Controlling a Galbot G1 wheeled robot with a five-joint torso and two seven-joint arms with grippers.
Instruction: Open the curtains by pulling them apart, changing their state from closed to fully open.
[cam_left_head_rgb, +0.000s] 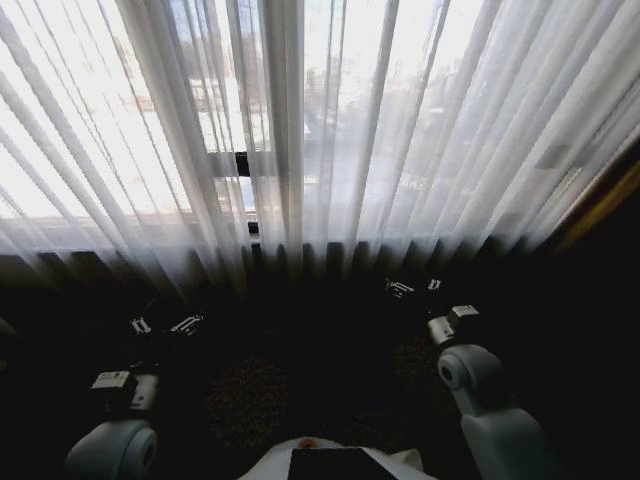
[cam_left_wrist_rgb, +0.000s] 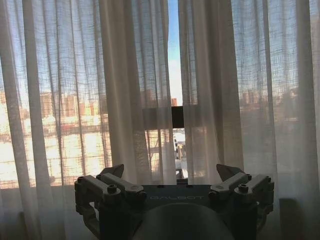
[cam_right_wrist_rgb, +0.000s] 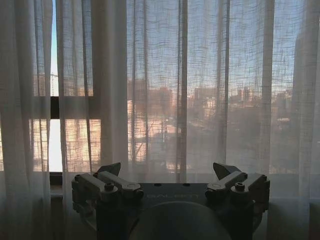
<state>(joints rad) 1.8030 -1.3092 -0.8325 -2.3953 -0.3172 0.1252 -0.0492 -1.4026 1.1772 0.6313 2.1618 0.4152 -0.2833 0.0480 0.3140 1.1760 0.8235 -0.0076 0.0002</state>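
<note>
The curtains hang as two sheer white pleated panels across the window. The left panel (cam_left_head_rgb: 110, 130) and the right panel (cam_left_head_rgb: 450, 130) nearly meet, leaving a narrow gap (cam_left_wrist_rgb: 173, 60) where sky shows. Low in front of the left panel's hem, my left gripper (cam_left_head_rgb: 165, 325) stands open and holds nothing. In the left wrist view this left gripper (cam_left_wrist_rgb: 172, 172) faces the gap, short of the fabric. Below the right panel, my right gripper (cam_left_head_rgb: 415, 288) is also open and free of the cloth. The right wrist view has this right gripper (cam_right_wrist_rgb: 170, 170) facing the right panel (cam_right_wrist_rgb: 200, 85).
A dark window frame bar (cam_left_wrist_rgb: 177, 116) shows through the gap. A wooden edge (cam_left_head_rgb: 600, 205) borders the curtains at the far right. The floor below is dark with round patterned patches (cam_left_head_rgb: 248, 400). My torso (cam_left_head_rgb: 335, 462) is at the bottom centre.
</note>
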